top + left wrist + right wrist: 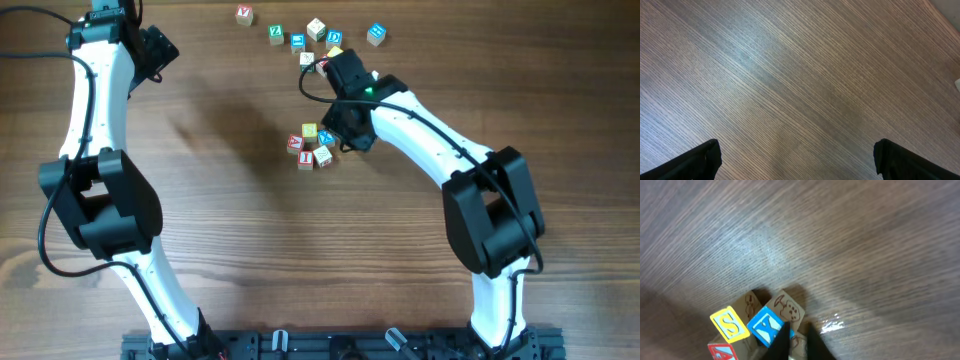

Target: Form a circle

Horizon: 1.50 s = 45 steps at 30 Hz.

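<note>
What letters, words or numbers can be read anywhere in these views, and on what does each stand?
"S": on the yellow-faced cube of the circle, right wrist view.
"X": on the blue-faced cube next to it.
Unreadable: the red-lettered cube, cut off by the frame edge.
Unreadable: most of the loose scatter of cubes, whose letters are too small in the overhead view.
Left wrist view: no text.

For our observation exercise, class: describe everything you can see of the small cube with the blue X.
The blue X cube is a small wooden block: pale wood sides, top face blue with a pale X. It sits flat on the table, within a tight cluster: the yellow S cube presses against one side, a brown-pictured cube against another. The right tool, shut, overlaps its near corner, seemingly touching.
</note>
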### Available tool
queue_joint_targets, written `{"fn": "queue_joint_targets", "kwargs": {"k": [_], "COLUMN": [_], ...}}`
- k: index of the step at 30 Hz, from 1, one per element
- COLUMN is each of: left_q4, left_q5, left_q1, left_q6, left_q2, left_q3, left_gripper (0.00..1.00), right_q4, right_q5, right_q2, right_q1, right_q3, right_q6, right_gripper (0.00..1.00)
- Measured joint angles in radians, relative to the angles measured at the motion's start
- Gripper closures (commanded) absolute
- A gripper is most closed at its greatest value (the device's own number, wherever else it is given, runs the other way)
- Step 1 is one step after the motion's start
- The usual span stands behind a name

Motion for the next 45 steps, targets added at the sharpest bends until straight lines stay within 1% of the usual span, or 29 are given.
{"fn": "queue_joint_targets", "kwargs": {"k": [4,8,11,14,19,25,28,32,33,34,35,36,37,38,45], "left_q4": [0.000,0.000,0.000,0.000,0.000,0.000,0.000,0.000,0.000,0.000,0.000,0.000,0.000,0.000,0.000], "left_q5": [0.000,0.000,0.000,0.000,0.000,0.000,0.000,0.000,0.000,0.000,0.000,0.000,0.000,0.000,0.000], "left_q1": [0.000,0.000,0.000,0.000,0.000,0.000,0.000,0.000,0.000,0.000,0.000,0.000,0.000,0.000,0.000], "left_q6": [0.000,0.000,0.000,0.000,0.000,0.000,0.000,0.000,0.000,0.000,0.000,0.000,0.000,0.000,0.000], "left_q2": [0.000,0.000,0.000,0.000,0.000,0.000,0.000,0.000,0.000,0.000,0.000,0.000,0.000,0.000,0.000], "left_q3": [0.000,0.000,0.000,0.000,0.000,0.000,0.000,0.000,0.000,0.000,0.000,0.000,0.000,0.000,0.000], "left_gripper": [0.00,0.00,0.00,0.00,0.00,0.00,0.00,0.00,0.00,0.00,0.00,0.00,0.00,0.00,0.00], "right_q4": [0.002,0.002,-0.012,-0.013,-0.003,0.014,0.034,0.107,0.115,0.142,0.162,0.173,0.190,0.200,0.267], "right_q5": [0.034,0.080,0.130,0.166,0.195,0.199,0.199,0.199,0.198,0.194,0.188,0.182,0.175,0.171,0.159], "right_q2": [0.000,0.000,0.000,0.000,0.000,0.000,0.000,0.000,0.000,0.000,0.000,0.000,0.000,-0.002,-0.003], "right_q1": [-0.002,-0.002,-0.002,-0.002,-0.006,-0.083,-0.127,-0.219,-0.232,-0.254,-0.272,-0.285,-0.304,-0.319,-0.409], "right_q3": [0.000,0.000,0.000,0.000,0.000,-0.006,-0.031,-0.116,-0.129,-0.150,-0.165,-0.173,-0.183,-0.187,-0.195], "right_q6": [-0.103,-0.325,-0.447,-0.494,-0.624,-0.763,-0.782,-0.802,-0.804,-0.807,-0.808,-0.807,-0.811,-0.808,-0.799], "right_gripper": [0.96,0.96,0.96,0.96,0.96,0.96,0.96,0.96,0.94,0.80,0.51,0.43,0.16,0.00,0.00]}}
